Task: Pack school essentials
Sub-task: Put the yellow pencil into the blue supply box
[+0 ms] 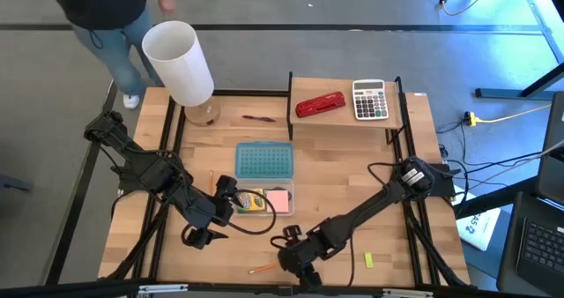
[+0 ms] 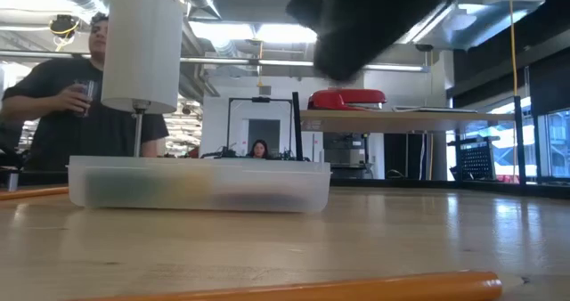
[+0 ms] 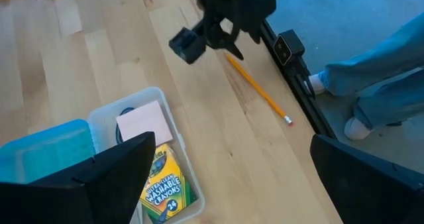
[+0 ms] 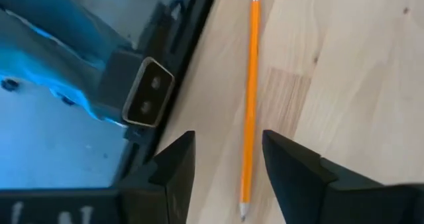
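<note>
An orange pencil (image 4: pixel 250 98) lies flat on the wood near the table's near edge, also seen as the pencil (image 1: pixel 260 268) from above. My right gripper (image 4: pixel 228 164) hovers over it, open, one finger on each side of its tip end without touching. My left gripper (image 3: pixel 225 184) is open and empty, beside the near left corner of a clear box (image 1: pixel 256 201). The box holds the green-yellow crayon box (image 3: pixel 162 181) and the pink sticky-note pad (image 3: pixel 142 124). A tiny yellow block (image 1: pixel 369 260), a second small orange pencil (image 1: pixel 211 175) and a dark-red pen (image 1: pixel 258 118) lie loose on the table.
A blue lid (image 1: pixel 264 160) lies just beyond the clear box. A white lamp (image 1: pixel 181 64) stands at the far left. A red stapler (image 1: pixel 320 104) and a grey calculator (image 1: pixel 370 100) sit on a raised shelf at the far right. A person (image 2: pixel 62 96) stands beyond the far edge.
</note>
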`<move>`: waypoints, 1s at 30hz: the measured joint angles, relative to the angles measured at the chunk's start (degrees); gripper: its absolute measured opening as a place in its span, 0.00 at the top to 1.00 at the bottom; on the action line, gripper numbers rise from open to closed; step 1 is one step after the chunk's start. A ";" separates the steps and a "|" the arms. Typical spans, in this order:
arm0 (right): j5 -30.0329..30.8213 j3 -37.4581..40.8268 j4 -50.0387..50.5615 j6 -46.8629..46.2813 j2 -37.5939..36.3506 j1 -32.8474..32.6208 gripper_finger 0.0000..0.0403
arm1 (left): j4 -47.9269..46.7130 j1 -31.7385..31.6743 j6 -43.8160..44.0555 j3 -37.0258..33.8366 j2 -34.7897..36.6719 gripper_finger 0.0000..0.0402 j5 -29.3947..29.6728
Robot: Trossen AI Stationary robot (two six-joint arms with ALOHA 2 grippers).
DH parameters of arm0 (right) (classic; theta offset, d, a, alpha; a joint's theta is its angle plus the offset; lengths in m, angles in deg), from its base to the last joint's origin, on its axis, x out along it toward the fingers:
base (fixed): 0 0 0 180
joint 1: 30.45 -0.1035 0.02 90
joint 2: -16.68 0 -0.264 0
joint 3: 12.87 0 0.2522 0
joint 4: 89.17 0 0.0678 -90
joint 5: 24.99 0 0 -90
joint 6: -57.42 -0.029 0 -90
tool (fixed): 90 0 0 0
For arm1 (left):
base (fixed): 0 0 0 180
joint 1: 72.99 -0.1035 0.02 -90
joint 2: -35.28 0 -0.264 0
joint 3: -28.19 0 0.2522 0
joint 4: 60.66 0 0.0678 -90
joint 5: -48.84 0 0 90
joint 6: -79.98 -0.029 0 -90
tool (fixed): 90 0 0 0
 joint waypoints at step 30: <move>9.04 0.05 -9.13 5.87 7.04 -0.99 0.58 | -0.16 0.00 -0.02 0.00 -0.01 0.01 1.09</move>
